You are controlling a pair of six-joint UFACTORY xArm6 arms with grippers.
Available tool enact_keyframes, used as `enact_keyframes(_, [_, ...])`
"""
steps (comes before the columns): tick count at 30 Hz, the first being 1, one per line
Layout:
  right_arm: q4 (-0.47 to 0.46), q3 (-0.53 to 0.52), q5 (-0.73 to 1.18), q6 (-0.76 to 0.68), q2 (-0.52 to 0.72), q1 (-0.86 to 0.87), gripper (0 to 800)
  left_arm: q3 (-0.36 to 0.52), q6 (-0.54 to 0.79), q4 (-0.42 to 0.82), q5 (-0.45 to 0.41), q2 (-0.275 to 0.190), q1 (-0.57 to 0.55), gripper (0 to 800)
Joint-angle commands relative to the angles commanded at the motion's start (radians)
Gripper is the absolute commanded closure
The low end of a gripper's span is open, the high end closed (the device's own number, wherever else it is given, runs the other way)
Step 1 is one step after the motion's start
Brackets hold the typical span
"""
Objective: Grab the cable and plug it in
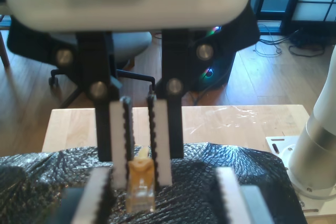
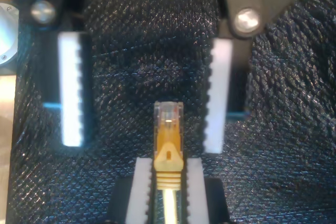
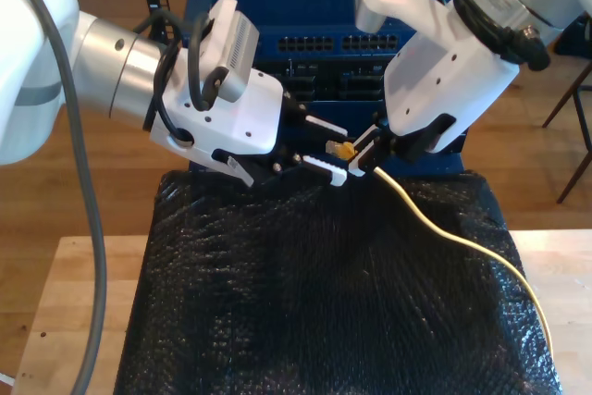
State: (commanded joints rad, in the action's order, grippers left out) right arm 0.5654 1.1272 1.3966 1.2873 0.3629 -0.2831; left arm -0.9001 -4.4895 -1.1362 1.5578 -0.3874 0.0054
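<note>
The first wrist view looks along our first tool point(image 1: 165, 198), whose two white toothed pads point(image 1: 100, 195) stand wide apart, gripping nothing. Facing it is our second tool point(image 1: 140, 178), its black fingers closed on the cable point(image 1: 140, 190). The cable's yellow boot and clear plug poke out past those fingers towards our open pads. Below lies a black bubble-wrap sheet point(image 1: 252, 182) on a pale wooden table point(image 1: 220, 121), and behind it an office chair point(image 1: 121, 45) stands on the floor.

The second wrist view looks along our second tool point(image 2: 168, 167). Its white pads are clamped on the cable point(image 2: 168, 153) at the ribbed yellow boot, with the clear plug standing straight out beyond the tips. Our first tool point(image 2: 142, 145) faces it with its pads well apart, one on either side of the plug. We cannot tell from here whether the plug lies between them or short of them. The black bubble-wrap sheet point(image 2: 283, 103) lies beneath.

The exterior view has our first tool point(image 3: 338, 153) reaching in from the exterior view's left, fingers spread, one above and one below the plug. Our second tool point(image 3: 359, 156) comes from the exterior view's upper right, holding the cable point(image 3: 444, 233). The cable trails across the bubble-wrap sheet point(image 3: 305, 302) to the exterior view's lower right. Both tools hang above the sheet, in front of a blue rack unit point(image 3: 324, 43) with rows of ports. The table point(image 3: 74, 302) shows at the exterior view's lower left.
</note>
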Motion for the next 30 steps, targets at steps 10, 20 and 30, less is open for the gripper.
enact_keyframes(10, [-0.002,0.000,0.000,0.000,0.000,0.000,796,0.000,-0.002,0.000,-0.003,-0.002,0.002,644])
enact_keyframes(20, [0.000,0.003,0.000,0.000,0.000,0.000,796,0.014,0.000,0.000,-0.003,-0.005,0.003,657])
enact_keyframes(30, [0.000,0.003,0.000,-0.002,-0.005,0.000,797,0.015,0.000,0.000,-0.002,-0.005,0.003,657])
